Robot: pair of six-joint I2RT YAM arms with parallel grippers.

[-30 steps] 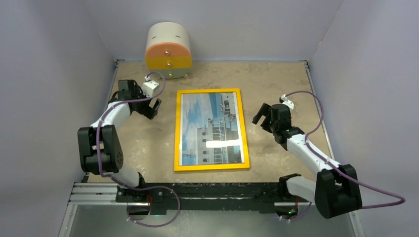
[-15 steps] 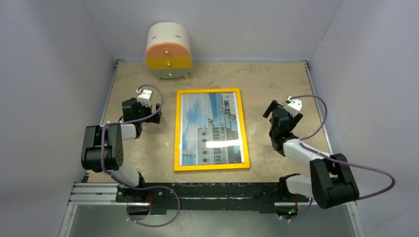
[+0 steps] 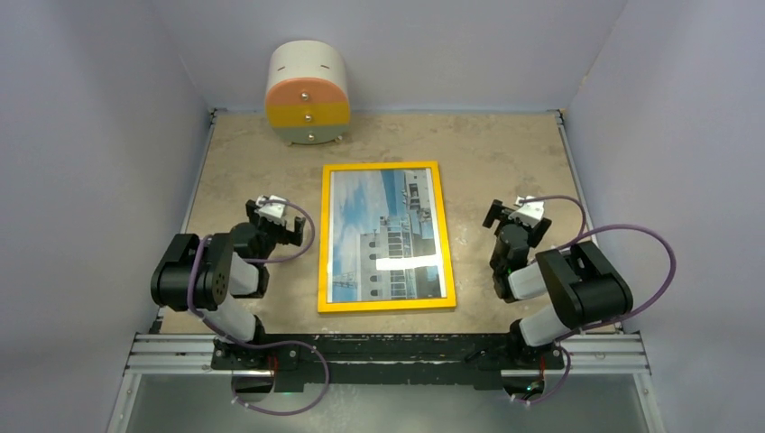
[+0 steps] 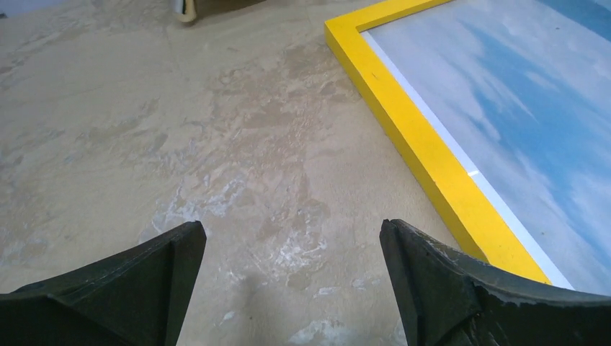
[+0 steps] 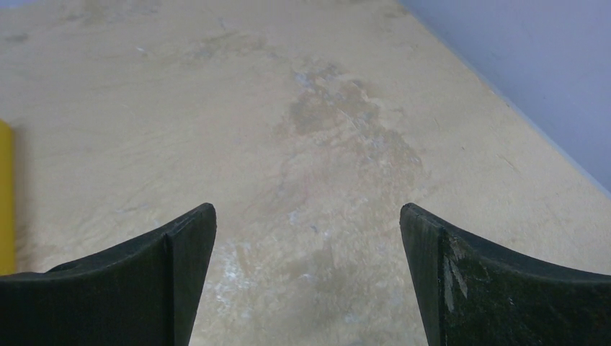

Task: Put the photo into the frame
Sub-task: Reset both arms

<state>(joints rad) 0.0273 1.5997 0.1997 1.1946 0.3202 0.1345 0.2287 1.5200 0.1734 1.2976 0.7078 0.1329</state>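
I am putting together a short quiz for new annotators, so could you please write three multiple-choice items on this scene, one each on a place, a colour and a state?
1. Where does the glossy rectangular sky-and-building photo lie?
A) inside the thin bright yellow rectangular frame
B) beside the frame
C) on the drawer unit

2. On the small round-topped drawer unit, what colour is the uppermost drawer front?
A) blue
B) orange
C) black

3. On the left gripper, how do the jaws stand?
A) shut on the frame
B) shut on nothing
C) open and empty

Answers:
1 A, since the yellow border surrounds the print on all four sides.
2 B, since an orange band sits just under the white top.
3 C, since the wrist view shows them wide apart over bare table.
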